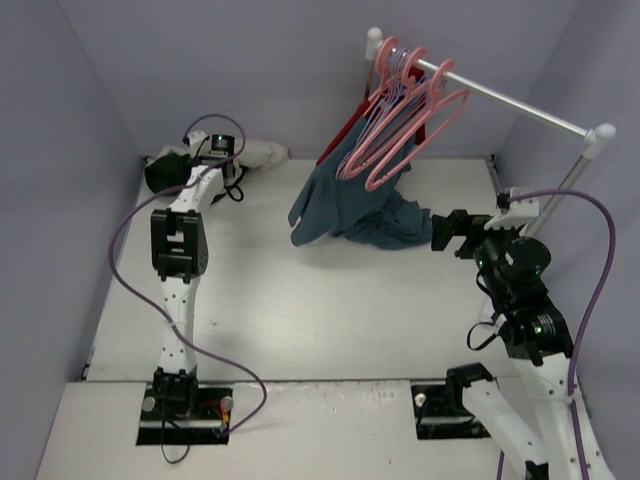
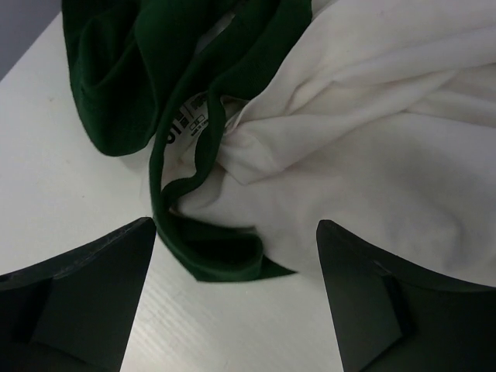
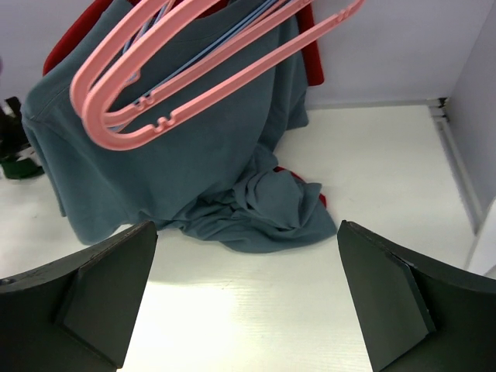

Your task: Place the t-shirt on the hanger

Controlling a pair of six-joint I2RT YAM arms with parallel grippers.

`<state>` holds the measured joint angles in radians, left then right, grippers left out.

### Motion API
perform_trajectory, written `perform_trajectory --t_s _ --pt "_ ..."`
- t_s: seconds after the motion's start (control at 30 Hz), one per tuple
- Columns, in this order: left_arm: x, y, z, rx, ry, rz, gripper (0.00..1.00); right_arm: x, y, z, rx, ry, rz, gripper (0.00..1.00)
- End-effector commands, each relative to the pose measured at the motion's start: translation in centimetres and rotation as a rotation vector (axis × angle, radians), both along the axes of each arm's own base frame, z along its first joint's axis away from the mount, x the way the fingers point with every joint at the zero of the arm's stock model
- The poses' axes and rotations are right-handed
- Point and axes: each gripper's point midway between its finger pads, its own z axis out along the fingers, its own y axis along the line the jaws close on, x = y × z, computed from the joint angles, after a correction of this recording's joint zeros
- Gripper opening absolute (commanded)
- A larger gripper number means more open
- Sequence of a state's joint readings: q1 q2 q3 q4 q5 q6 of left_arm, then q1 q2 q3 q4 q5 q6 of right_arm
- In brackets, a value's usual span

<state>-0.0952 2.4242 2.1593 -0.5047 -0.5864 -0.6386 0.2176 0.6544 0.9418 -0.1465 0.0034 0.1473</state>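
Left claw (image 2: 236,226) is spread wide and holds nothing. We see it close over the t-shirt (image 2: 372,139), with the green neck trim between its fingers. We can't tell if it touches. The t-shirt lies crumpled on the table (image 1: 300,320), well left of the rail (image 1: 520,108), by the back wall. Right claw (image 3: 246,229) is spread too and empty, facing the blue-grey garment (image 3: 194,170), which hangs under the rail and pools on the table. Pink hangers (image 1: 405,110) are bunched at the rail's left end, with a red garment (image 3: 311,46) behind them.
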Motion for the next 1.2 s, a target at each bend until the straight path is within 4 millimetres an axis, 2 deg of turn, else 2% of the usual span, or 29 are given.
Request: perform_trajectory --t_s 0.0,0.2,0.27,0.33,0.37,0.4,0.47,0.5,0.57,0.67,0.7,0.73,0.8,0.83,0.87,0.9,0.93,1.0,1.03,1.1,1.13,1.17 --pt "1.1 2.2 4.4 0.005 -0.121 0.081 0.81 0.3 1.5 0.9 0.055 -0.030 0.063 1.00" --pt "0.0 2.6 2.3 -0.017 -0.084 0.106 0.81 0.5 1.8 0.7 0.047 -0.015 0.079 1.00" --pt "-0.1 2.7 1.1 -0.035 -0.059 0.096 0.74 0.5 1.9 0.8 0.041 -0.016 0.084 1.00" --pt "-0.2 2.7 0.5 -0.047 -0.047 0.090 0.57 0.6 1.9 0.7 0.034 -0.013 0.086 1.00" --pt "-0.2 2.6 0.5 -0.053 -0.046 0.083 0.41 0.5 1.9 0.7 0.034 -0.011 0.086 1.00" --pt "-0.1 2.6 0.9 -0.056 -0.051 0.074 0.27 0.4 1.9 0.7 0.034 -0.011 0.088 1.00" --pt "0.0 2.6 2.1 -0.042 -0.057 0.051 0.07 0.4 2.0 0.6 0.033 -0.011 0.095 1.00" --pt "0.1 2.7 4.2 -0.034 -0.088 0.043 0.01 0.3 2.1 0.6 0.034 -0.011 0.100 1.00" --pt "0.4 2.7 8.3 -0.013 -0.145 0.013 0.00 0.3 2.2 0.7 0.027 -0.013 0.108 1.00" --pt "0.7 1.9 18.4 0.021 -0.292 -0.103 0.00 0.6 2.5 1.1 0.011 -0.017 0.127 1.00" --pt "0.5 1.4 20.4 0.029 -0.312 -0.155 0.00 0.6 2.6 1.2 0.009 -0.019 0.132 1.00" --pt "-0.1 0.6 26.3 0.048 -0.405 -0.235 0.00 0.8 2.7 1.5 -0.001 -0.022 0.141 1.00" --pt "-2.2 -2.2 34.8 0.041 -0.565 -0.398 0.00 1.1 2.9 2.1 -0.017 -0.030 0.154 1.00" --pt "-3.7 -2.9 38.2 0.046 -0.633 -0.439 0.00 1.2 3.1 2.5 -0.025 -0.034 0.163 1.00" --pt "-4.3 -4.1 39.6 0.030 -0.663 -0.491 0.00 1.3 3.2 2.8 -0.029 -0.039 0.172 1.00" --pt "-7.2 -5.9 43.3 0.009 -0.738 -0.572 0.00 1.4 3.4 3.2 -0.034 -0.044 0.184 1.00" --pt "-8.7 -6.9 44.4 -0.010 -0.758 -0.613 0.00 1.5 3.7 3.7 -0.037 -0.052 0.201 1.00" --pt "-13.4 -7.6 47.6 -0.032 -0.823 -0.653 0.00 1.6 4.3 4.4 -0.031 -0.059 0.231 1.00" --pt "-15.1 -8.0 47.7 -0.055 -0.825 -0.670 0.00 1.6 4.7 4.8 -0.023 -0.062 0.249 1.00" --pt "-17.1 -8.0 46.8 -0.084 -0.808 -0.666 0.00 1.6 5.3 5.2 -0.008 -0.063 0.278 1.00" --pt "-17.1 -8.9 43.2 -0.138 -0.730 -0.696 0.00 1.6 5.8 5.1 0.003 -0.054 0.302 1.00" --pt "-19.7 -8.9 44.0 -0.140 -0.763 -0.708 0.00 1.5 6.3 5.1 0.006 -0.050 0.321 1.00"
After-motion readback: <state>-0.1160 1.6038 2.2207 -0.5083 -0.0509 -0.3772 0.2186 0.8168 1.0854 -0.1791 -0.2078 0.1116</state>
